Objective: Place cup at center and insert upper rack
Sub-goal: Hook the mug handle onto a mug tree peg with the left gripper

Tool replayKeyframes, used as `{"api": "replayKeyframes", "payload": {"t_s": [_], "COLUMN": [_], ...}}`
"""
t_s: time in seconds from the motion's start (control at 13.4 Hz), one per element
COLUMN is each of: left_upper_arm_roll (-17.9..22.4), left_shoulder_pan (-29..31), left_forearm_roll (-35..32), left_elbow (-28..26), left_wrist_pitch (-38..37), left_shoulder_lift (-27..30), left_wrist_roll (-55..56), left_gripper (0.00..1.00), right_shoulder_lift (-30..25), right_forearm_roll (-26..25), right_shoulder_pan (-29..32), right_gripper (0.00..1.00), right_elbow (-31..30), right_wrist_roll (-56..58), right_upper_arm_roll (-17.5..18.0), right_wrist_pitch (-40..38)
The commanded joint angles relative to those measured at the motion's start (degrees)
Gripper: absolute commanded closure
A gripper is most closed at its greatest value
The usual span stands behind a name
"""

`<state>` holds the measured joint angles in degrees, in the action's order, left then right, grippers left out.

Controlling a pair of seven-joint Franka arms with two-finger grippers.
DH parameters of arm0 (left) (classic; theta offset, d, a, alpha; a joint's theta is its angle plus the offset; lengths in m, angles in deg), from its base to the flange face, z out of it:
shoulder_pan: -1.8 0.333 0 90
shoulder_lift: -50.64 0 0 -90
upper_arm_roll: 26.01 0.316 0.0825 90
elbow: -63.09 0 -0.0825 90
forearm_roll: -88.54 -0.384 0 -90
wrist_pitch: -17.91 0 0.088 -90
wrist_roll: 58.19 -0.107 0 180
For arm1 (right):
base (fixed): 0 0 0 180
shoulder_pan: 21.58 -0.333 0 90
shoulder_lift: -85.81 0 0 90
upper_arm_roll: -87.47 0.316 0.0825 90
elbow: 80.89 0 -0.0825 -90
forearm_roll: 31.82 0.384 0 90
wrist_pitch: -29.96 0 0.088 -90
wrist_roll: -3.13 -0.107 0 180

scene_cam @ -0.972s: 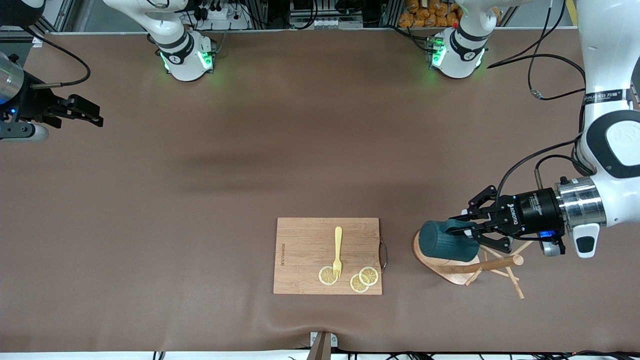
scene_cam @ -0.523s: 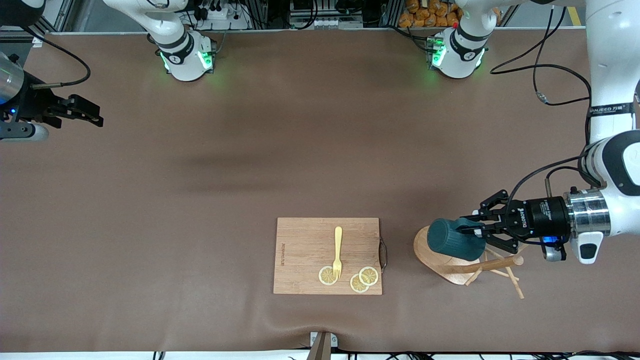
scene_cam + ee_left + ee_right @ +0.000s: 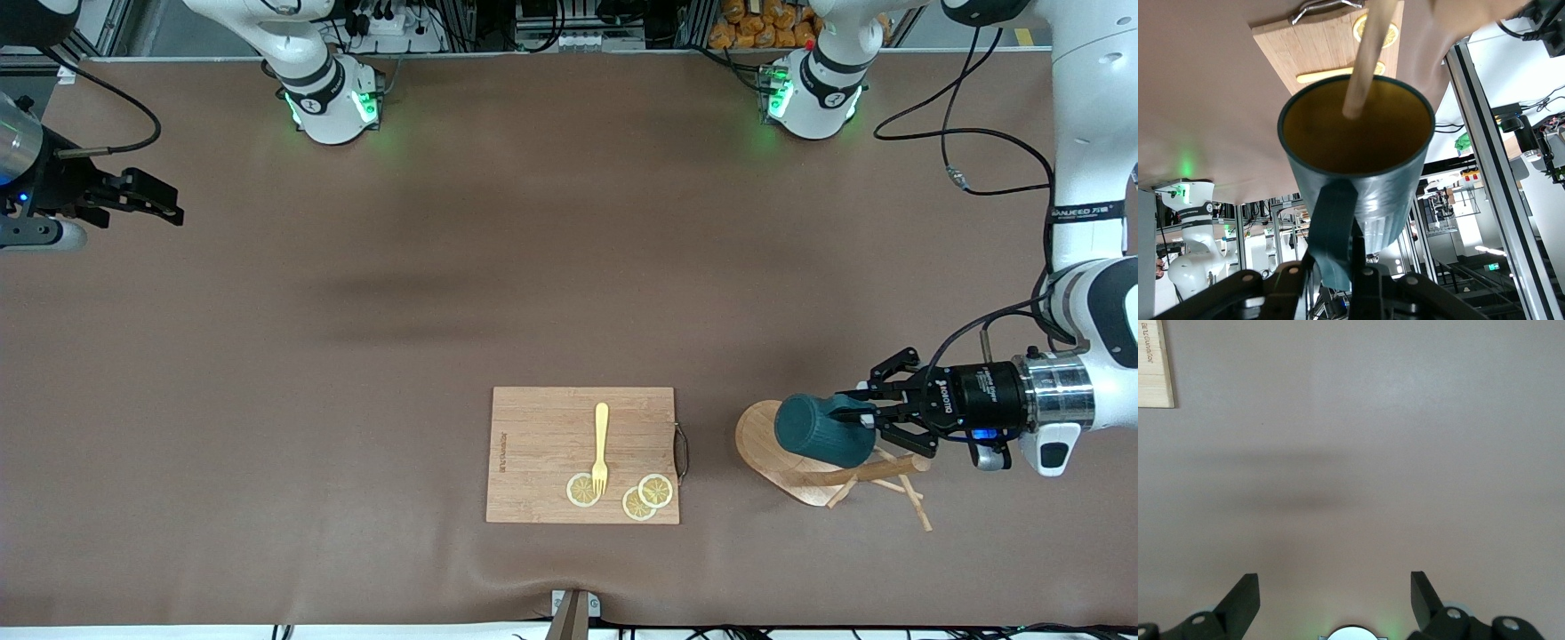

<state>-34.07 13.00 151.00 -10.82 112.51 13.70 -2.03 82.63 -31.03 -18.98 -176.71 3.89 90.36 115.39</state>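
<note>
Over the last second the left gripper [image 3: 869, 418], pinching the cup [image 3: 820, 431] by its handle, has slid toward three o'clock in the front view, and the cup has gone with it across the mug tree [image 3: 756, 442]. The wrist view shows a peg [image 3: 1366, 60] reaching into the cup's mouth, so the cup is probably going onto the tree but is not yet released. The tree stands at three o'clock from the cutting board [image 3: 542, 427], which carries a fork [image 3: 601, 444] and lemon slices [image 3: 647, 494]. From the board toward twelve o'clock the table [image 3: 533, 267] is bare, good room for setting down. The right gripper [image 3: 167, 204] waits, fingers spread, at ten o'clock near the table's edge.
</note>
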Motion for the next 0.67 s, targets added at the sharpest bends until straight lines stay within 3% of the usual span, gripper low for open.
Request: {"api": "replayKeyframes", "payload": {"t_s": [0.0,0.6], "left_upper_arm_roll": [-0.5,-0.5], "left_shoulder_pan": [2.1,4.1], "left_forearm_roll": [2.1,4.9], "left_elbow": [0.3,0.3], "left_wrist_pitch": [-3.0,-4.2], "left_shoulder_lift": [-1.5,-4.0], "left_wrist_roll": [-3.5,-8.4], "left_gripper": [1.0,1.0], "right_shoulder_lift": [-0.5,-0.5], "right_forearm_roll": [0.5,0.5], "right_shoulder_pan": [-0.4,-0.4], "right_gripper": [0.0,0.0], "right_elbow": [-0.4,-0.4], "right_wrist_roll": [-0.8,-0.8], "right_upper_arm_roll": [-0.2,-0.2], "right_wrist_pitch": [0.2,0.2]}}
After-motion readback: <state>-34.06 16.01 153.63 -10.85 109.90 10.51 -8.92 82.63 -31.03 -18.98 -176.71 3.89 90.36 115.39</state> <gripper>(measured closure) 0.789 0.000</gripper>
